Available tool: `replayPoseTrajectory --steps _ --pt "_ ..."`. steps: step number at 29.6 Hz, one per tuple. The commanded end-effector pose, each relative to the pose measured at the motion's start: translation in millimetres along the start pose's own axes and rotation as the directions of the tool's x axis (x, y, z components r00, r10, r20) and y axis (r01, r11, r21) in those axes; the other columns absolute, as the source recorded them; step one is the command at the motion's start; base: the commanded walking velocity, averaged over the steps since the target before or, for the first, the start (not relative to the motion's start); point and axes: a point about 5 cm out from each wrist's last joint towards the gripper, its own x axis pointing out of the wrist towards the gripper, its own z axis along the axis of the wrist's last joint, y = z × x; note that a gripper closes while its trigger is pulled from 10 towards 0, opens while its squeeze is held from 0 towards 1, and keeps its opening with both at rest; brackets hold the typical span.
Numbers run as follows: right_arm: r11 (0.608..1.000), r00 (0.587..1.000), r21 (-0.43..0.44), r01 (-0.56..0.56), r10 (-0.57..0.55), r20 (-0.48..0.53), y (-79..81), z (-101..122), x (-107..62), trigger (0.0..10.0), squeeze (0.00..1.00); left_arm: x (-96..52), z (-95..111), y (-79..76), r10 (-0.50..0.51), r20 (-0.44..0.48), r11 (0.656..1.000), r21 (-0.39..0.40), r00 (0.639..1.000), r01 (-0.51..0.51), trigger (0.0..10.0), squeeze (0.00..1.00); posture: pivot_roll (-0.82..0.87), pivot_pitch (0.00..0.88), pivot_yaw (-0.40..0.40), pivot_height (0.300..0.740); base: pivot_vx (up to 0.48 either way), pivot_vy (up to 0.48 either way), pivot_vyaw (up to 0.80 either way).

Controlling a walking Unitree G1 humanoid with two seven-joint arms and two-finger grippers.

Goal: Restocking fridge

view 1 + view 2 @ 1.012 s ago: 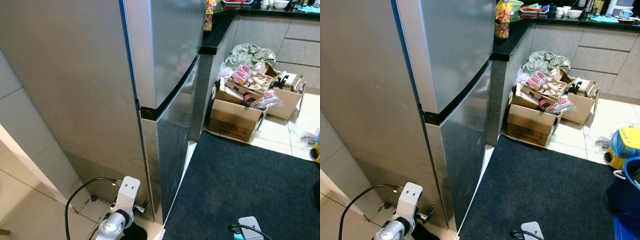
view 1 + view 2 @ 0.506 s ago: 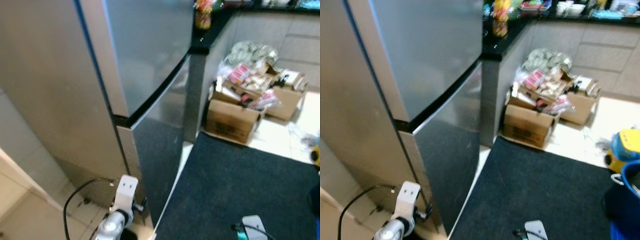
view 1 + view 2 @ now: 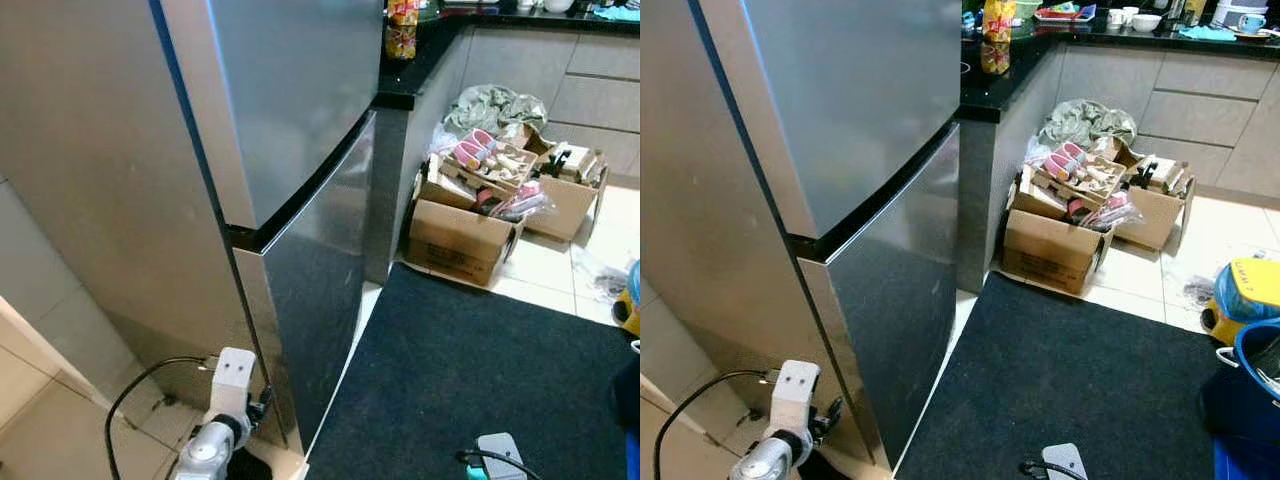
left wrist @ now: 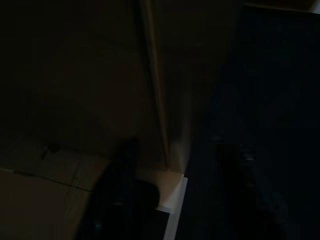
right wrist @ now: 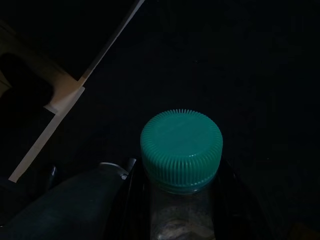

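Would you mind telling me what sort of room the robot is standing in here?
Most likely a home kitchen: a tall steel fridge with both doors shut, a black countertop over grey cabinets, and open cardboard boxes on the tiled floor.

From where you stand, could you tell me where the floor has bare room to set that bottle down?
The dark mat in front of the fridge is mostly bare between the fridge doors and the blue bucket. It is crowded past the mat's far edge, where overflowing cardboard boxes sit against the cabinets. The right gripper holds the green-capped bottle.
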Motion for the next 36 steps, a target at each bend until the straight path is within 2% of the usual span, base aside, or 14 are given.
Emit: replayPoseTrajectory --steps 1,2,6,8,16,19,20,21,22,27,28,31,34,36 --pt "1.000 1.000 -0.007 -0.007 0.007 -0.003 1.7 -1 -0.2 10.0 0.00 -0.1 6 9.0 0.007 0.025 0.999 0.036 1.000 -0.008 9.1 0.00 -0.10 0.031 0.028 0.740 0.000 0.000 0.00" --pt "1.000 1.000 -0.008 -0.007 0.007 -0.004 1.9 -2 -0.2 10.0 0.00 0.2 8 10.4 -0.003 0.034 0.998 0.061 0.999 0.001 10.0 0.00 -0.10 0.031 0.028 0.740 0.000 0.000 0.00" --pt "1.000 1.000 -0.009 -0.005 0.005 -0.007 1.8 -3 -0.6 10.0 0.00 1.6 17 11.5 -0.104 0.057 0.986 0.134 0.993 0.095 10.0 0.00 -0.10 0.029 0.026 0.740 0.000 0.000 0.00" --pt "1.000 1.000 -0.010 -0.004 0.004 -0.008 1.5 -3 -0.6 10.0 0.00 2.5 20 14.8 -0.108 0.050 0.980 0.171 0.993 0.099 10.0 0.00 -0.10 0.028 0.026 0.740 0.000 0.000 0.00" --pt "1.000 1.000 -0.011 -0.002 0.002 -0.006 1.0 -2 -0.3 10.0 0.00 5.4 26 23.2 -0.073 0.045 0.983 0.171 0.996 0.064 10.0 0.00 -0.10 0.025 0.028 0.740 0.000 0.000 0.00" --pt "1.000 1.000 -0.011 0.000 0.000 -0.005 0.4 -1 -0.2 10.0 0.00 7.9 32 31.7 0.006 0.053 0.990 0.138 0.999 -0.013 10.0 0.00 -0.11 0.023 0.030 0.740 0.000 0.000 0.00" --pt "1.000 1.000 -0.012 0.001 -0.001 -0.005 -0.1 -2 -0.3 10.0 0.00 8.6 34 34.1 0.028 0.062 0.993 0.110 0.998 -0.035 8.3 0.00 -0.11 0.022 0.028 0.740 0.000 0.000 0.00" --pt "1.000 1.000 -0.012 0.001 -0.001 -0.005 -0.1 -2 -0.3 10.0 0.00 8.6 34 34.1 0.028 0.062 0.993 0.110 0.998 -0.035 8.3 0.00 -0.11 0.022 0.028 0.740 0.000 0.000 0.00" --pt "1.000 1.000 -0.012 0.001 -0.002 -0.006 -0.7 -2 -0.5 10.0 0.00 9.7 37 35.2 0.044 0.073 0.997 0.065 0.996 -0.049 0.0 0.00 -0.11 0.020 0.026 0.740 0.000 0.000 0.00" --pt "1.000 1.000 -0.016 0.003 -0.003 -0.009 -2.1 -3 -0.9 10.0 0.00 14.0 45 33.1 0.083 0.099 0.996 -0.025 0.992 -0.081 0.0 0.00 -0.11 0.020 0.022 0.740 0.000 0.000 0.00" --pt "1.000 1.000 -0.017 0.003 -0.003 -0.008 -2.6 -2 -1.0 10.0 0.00 15.2 46 30.4 0.077 0.104 0.997 -0.038 0.992 -0.074 10.0 0.00 -0.11 0.019 0.018 0.740 0.000 0.000 0.00" --pt "1.000 1.000 -0.020 0.003 -0.003 -0.008 -3.1 -2 -1.0 10.0 0.00 16.5 48 26.8 0.068 0.109 0.997 -0.045 0.992 -0.064 10.0 0.00 -0.11 0.020 0.016 0.740 0.000 0.000 0.00" --pt "1.000 1.000 -0.029 0.005 -0.006 -0.005 -4.4 0 -0.7 10.0 0.00 22.0 54 8.1 -0.001 0.135 0.999 -0.041 0.991 0.007 10.0 0.00 -0.12 0.024 0.014 0.740 0.000 0.000 0.00" --pt "1.000 1.000 -0.030 0.006 -0.007 -0.004 -4.6 0 -0.6 10.0 0.00 23.3 56 4.0 -0.014 0.141 0.999 -0.041 0.990 0.020 10.0 0.00 -0.12 0.024 0.014 0.740 0.000 0.000 0.00"
